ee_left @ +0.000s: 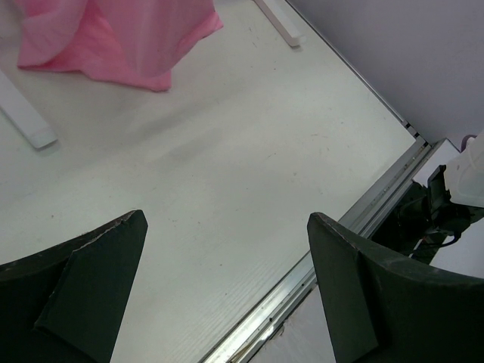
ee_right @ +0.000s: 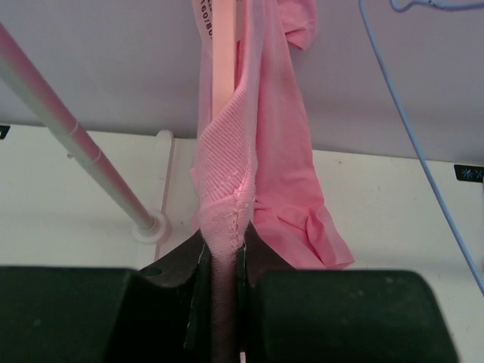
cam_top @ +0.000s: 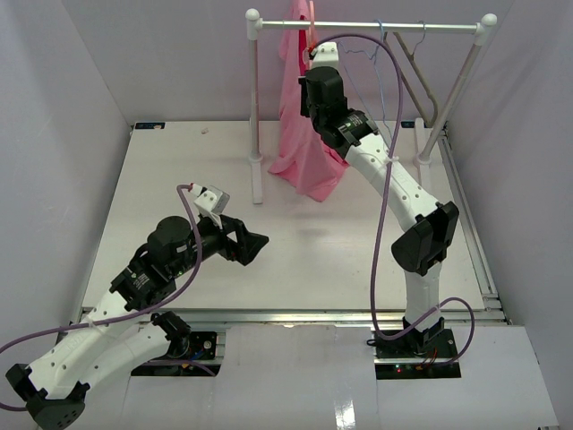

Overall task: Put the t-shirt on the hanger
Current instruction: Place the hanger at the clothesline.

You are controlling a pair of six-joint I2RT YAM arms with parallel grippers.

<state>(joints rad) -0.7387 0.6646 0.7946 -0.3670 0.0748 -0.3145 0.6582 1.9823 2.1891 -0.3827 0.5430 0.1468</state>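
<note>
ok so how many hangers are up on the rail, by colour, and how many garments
pink hanger: 1
blue wire hanger: 1
grey hanger: 1
pink t-shirt: 1
total: 4

White tube clothes rack stands at the far edge of the pale flat table. Pink cloth t-shirt hangs near the rail's left end over the pink plastic hanger, hem touching the table beside the left post. Thin blue wire hanger and grey hanger hang to its right. Right gripper pinches the shirt just below the rail; left gripper, fingers apart, sits front left, well apart
</note>
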